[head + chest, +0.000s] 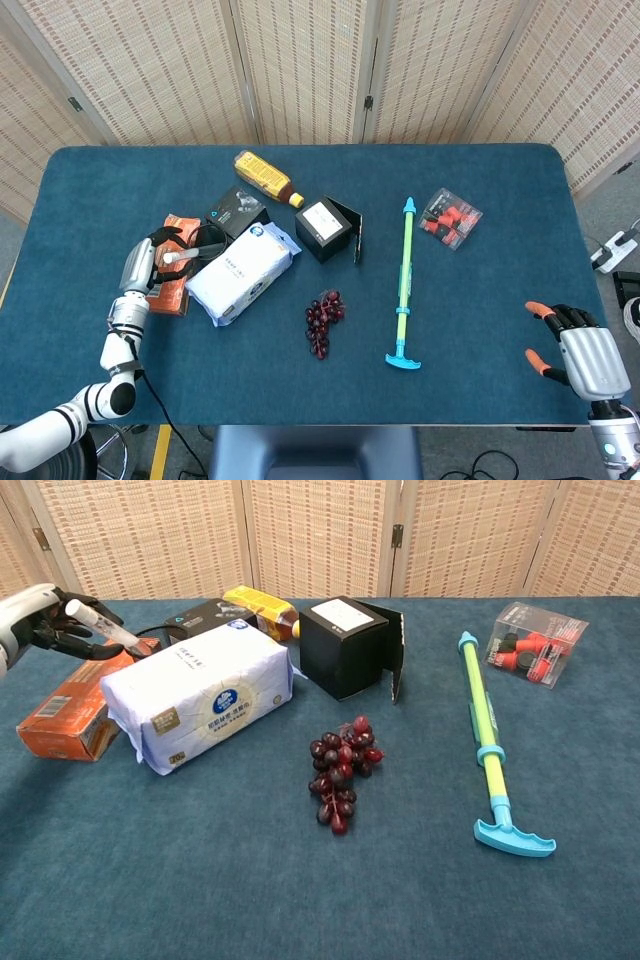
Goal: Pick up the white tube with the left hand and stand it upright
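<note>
The white tube point(104, 629) is a slim white stick with a round black-rimmed lens. My left hand point(42, 622) holds it above the orange box point(68, 708) at the table's left side. The tube slants down to the right, its lens near the white tissue pack point(200, 693). In the head view the left hand point(143, 265) wraps its fingers round the tube point(182, 257). My right hand point(580, 355) hovers over the table's front right corner, fingers apart, holding nothing.
A black pouch point(236, 211), a yellow bottle point(265, 177) and an open black box point(327, 227) lie behind the tissue pack. Dark grapes point(322, 321) sit mid-table, a blue-green pump toy point(403, 288) to their right, a clear packet of red items point(450, 217) beyond.
</note>
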Tool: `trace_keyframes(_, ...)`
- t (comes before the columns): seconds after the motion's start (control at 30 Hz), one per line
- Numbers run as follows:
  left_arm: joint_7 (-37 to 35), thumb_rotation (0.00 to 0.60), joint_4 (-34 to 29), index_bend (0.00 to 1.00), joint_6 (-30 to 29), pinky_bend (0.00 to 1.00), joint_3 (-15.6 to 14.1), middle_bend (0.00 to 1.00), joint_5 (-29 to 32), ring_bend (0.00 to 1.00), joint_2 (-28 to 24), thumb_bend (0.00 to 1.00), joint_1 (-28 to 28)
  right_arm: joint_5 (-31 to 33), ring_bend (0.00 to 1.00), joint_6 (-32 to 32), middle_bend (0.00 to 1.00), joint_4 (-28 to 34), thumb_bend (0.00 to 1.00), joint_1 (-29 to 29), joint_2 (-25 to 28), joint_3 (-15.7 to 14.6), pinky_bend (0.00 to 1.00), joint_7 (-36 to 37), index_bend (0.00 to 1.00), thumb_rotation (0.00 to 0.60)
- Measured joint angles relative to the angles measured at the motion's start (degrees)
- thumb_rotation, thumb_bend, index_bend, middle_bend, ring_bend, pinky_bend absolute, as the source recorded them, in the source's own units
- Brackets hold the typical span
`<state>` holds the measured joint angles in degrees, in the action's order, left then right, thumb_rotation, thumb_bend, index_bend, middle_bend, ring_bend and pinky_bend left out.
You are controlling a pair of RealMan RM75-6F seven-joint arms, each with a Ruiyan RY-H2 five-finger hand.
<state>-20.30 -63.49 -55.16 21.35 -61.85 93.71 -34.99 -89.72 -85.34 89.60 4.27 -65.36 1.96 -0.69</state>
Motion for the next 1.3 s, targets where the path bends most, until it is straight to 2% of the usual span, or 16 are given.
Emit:
trace_keyframes(0.5, -1.23, 0.6, 0.04, 0.54, 0.15, 0.2, 0.23, 0.31, -0.21, 0.24, 0.39, 0.38, -0.29, 0.42, 0.26, -0.23, 0.36, -0.03, 0.18, -0.19, 0.07, 0.07, 0.3, 0.16, 0.25, 0.6)
trace_keyframes(0.73, -0.54, 0.6, 0.79, 0.58, -0.53, 0.2, 0.42, 0.33, -0.11, 0.25, 0.98, 0.4, -0.57, 0.52, 0.26, -0.31, 0.36, -0.23, 0.18, -0.26, 0.07, 0.09, 0.3, 0.42, 0.25, 0.6)
trace_keyframes(0.83, -0.93, 0.6, 0.91, 0.62, -1.02, 0.2, 0.63, 0.37, -0.17, 0.28, 1.17, 0.44, -0.55, 0.5, 0.26, -0.39, 0.36, -0.33, 0.18, -0.27, 0.01, 0.11, 0.3, 0.55, 0.25, 0.6)
trace_keyframes(1.07, -3.75, 0.6, 0.82, 0.66, -1.83, 0.21, 1.62, 0.41, -0.44, 0.31, 1.4, 0.49, -0.44, 0.44, 0.26, -0.61, 0.36, -0.64, 0.18, -0.32, -0.06, 0.15, 0.3, 1.01, 0.26, 0.6)
trace_keyframes(1.3, -8.44, 0.6, -3.36, 0.66, -0.72, 0.21, 3.94, 0.43, 0.26, 0.32, -1.22, 0.5, -0.17, 0.07, 0.26, -1.24, 0.36, -1.26, 0.18, -0.56, -0.13, 0.09, 0.3, 1.93, 0.26, 0.6)
